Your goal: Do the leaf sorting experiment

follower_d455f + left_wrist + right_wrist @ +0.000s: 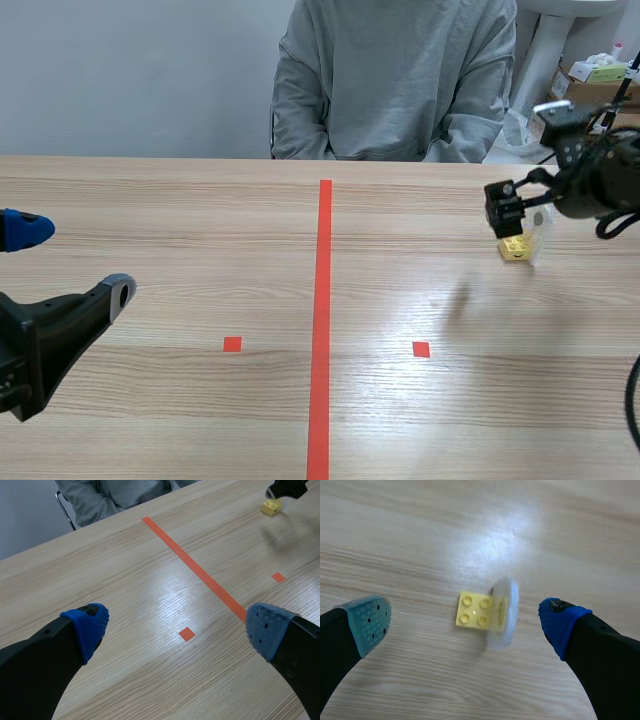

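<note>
A small yellow studded brick [475, 610] lies on the wooden table with a whitish, see-through leaf-shaped piece [503, 612] fixed to one side. My right gripper [465, 622] hovers open just above it, one finger on each side and neither touching it. In the scene view the brick [515, 247] sits at the right, below the right gripper [520, 205]. In the left wrist view the brick [270, 507] shows far ahead. My left gripper [175, 625] is open over bare table near the left edge, also seen low at the left as the left gripper [70, 260].
A person in a grey sweatshirt [395, 75] sits across the table, hands out of sight. A long orange-red tape line [323, 320] splits the table, with small tape squares [232, 344] on either side. Boxes [598, 72] stand beyond the far right corner.
</note>
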Controlling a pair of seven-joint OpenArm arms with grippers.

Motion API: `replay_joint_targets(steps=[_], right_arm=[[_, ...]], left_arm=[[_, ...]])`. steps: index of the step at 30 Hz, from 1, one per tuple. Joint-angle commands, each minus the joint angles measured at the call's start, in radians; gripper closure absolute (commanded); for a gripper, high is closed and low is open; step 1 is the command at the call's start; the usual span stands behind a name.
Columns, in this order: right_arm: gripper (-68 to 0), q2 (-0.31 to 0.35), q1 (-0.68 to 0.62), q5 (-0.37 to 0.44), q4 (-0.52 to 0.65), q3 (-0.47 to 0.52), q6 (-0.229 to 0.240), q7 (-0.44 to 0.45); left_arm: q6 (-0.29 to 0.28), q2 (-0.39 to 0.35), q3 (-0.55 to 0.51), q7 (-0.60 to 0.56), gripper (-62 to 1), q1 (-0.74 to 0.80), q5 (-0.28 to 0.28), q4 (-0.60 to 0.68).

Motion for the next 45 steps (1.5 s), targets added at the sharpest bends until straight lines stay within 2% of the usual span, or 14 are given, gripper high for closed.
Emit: replay_joint_targets(steps=[1, 5, 7, 13, 16, 20, 22, 26, 29, 35, 38, 45], right_arm=[[-60.4, 0.049, -0.028, 0.044, 0.106, 0.0, 0.032, -0.017], [-60.4, 0.121, -0.179, 0.161, 0.366, 0.0, 0.095, -0.052], [-60.4, 0.159, -0.273, 0.183, 0.498, 0.0, 0.097, -0.05], [-60.4, 0.262, -0.572, 0.187, 0.849, 0.017, 0.117, 0.014], [-60.4, 0.274, -0.71, 0.187, 0.985, 0.068, 0.117, 0.056], [-58.7, 0.274, -0.857, 0.207, 1.111, 0.147, 0.118, 0.064], [-55.4, 0.274, -0.923, 0.211, 1.155, 0.183, 0.126, 0.066], [-54.9, 0.273, -1.047, 0.249, 1.208, 0.263, 0.173, 0.082], [-54.9, 0.271, -1.126, 0.302, 1.219, 0.324, 0.229, 0.092], [-54.9, 0.213, -1.192, 0.325, 1.219, 0.425, 0.36, 0.131], [-54.9, 0.195, -1.19, 0.325, 1.219, 0.444, 0.383, 0.145], [-54.9, 0.193, -1.187, 0.325, 1.218, 0.446, 0.383, 0.145]], left_arm=[[-0.002, -0.003, -0.001, -0.015, -58.5, -0.005, -0.013, 0.016], [-0.002, -0.003, -0.001, -0.015, -58.5, -0.005, -0.013, 0.016], [-0.002, -0.003, -0.001, -0.016, -58.5, -0.005, -0.013, 0.016], [-0.002, -0.003, -0.001, -0.019, -58.5, -0.005, -0.013, 0.016], [-0.002, -0.003, -0.001, -0.019, -58.5, -0.005, -0.013, 0.016], [-0.002, -0.003, -0.001, -0.019, -58.5, -0.005, -0.013, 0.016], [-0.002, -0.003, -0.001, -0.02, -58.5, -0.005, -0.013, 0.016], [-0.002, -0.003, -0.001, -0.034, -58.5, -0.005, -0.012, 0.016], [-0.006, -0.003, -0.001, -0.035, -58.5, -0.005, -0.012, 0.016], [-0.024, -0.003, -0.001, -0.034, -58.5, -0.005, -0.012, 0.016], [-0.024, -0.003, -0.001, -0.033, -58.5, -0.005, -0.012, 0.016], [-0.024, -0.003, -0.001, -0.034, -58.5, -0.005, -0.012, 0.016]])
